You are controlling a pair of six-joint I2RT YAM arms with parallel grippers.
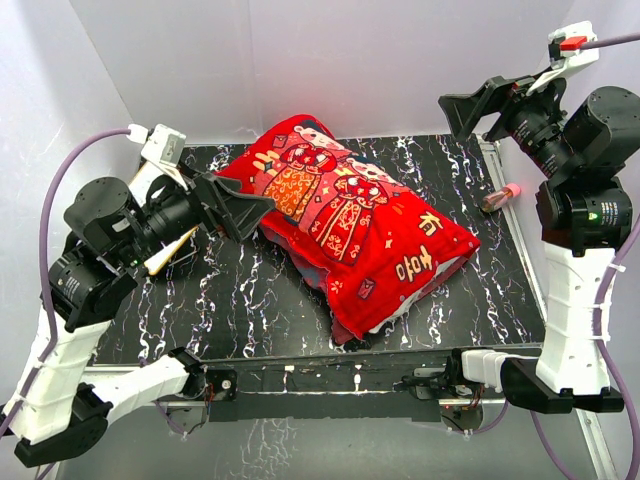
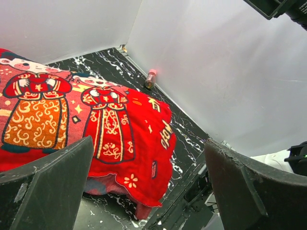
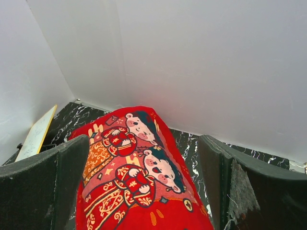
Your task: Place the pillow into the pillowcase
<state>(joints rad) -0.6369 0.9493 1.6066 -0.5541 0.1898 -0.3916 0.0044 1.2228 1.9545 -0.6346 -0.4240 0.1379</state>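
Lying between left hand [image 1: 240,206] and right hand [image 1: 466,112] is the pillowcase [image 1: 350,225].

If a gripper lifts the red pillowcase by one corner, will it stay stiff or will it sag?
It would probably sag: the pillowcase is soft cloth, wrinkled at its edges. It looks plump, with white pillow showing at its open edge, so likely bulky but light. Pushed, it should slide on the smooth table rather than roll.

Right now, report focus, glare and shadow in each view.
Top external: even light, pillowcase sharp, soft shadow under its near edge. Left wrist: print crisp, own fingers dark and soft. Right wrist: hazier, walls flat white, no glare.
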